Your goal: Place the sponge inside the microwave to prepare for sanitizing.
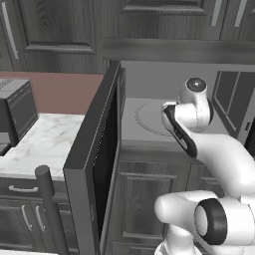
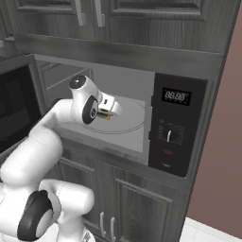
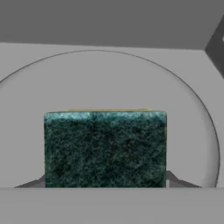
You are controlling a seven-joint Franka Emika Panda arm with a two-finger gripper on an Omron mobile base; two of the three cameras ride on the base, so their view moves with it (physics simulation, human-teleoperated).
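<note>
The microwave [image 2: 175,127] stands open, its black glass door [image 1: 94,149] swung out to the left. My gripper [image 2: 111,109] reaches into the light grey cavity and hangs just above the round turntable [image 2: 130,120]. It is shut on the sponge [image 2: 105,116]. In the hand view the sponge [image 3: 105,148] shows its dark green face with a thin yellow edge on top, held between the fingertips [image 3: 177,179], with the turntable [image 3: 188,113] behind it. The left base view has my wrist [image 1: 191,112] in front of the turntable [image 1: 147,117], hiding the gripper's fingers.
A boxy coffee machine [image 1: 17,109] sits on the marble counter [image 1: 45,142] left of the open door. The door's dark bar handle [image 1: 47,199] rises at the lower left. Cabinet doors [image 2: 142,208] lie below the microwave, and its control panel [image 2: 176,97] is on the right.
</note>
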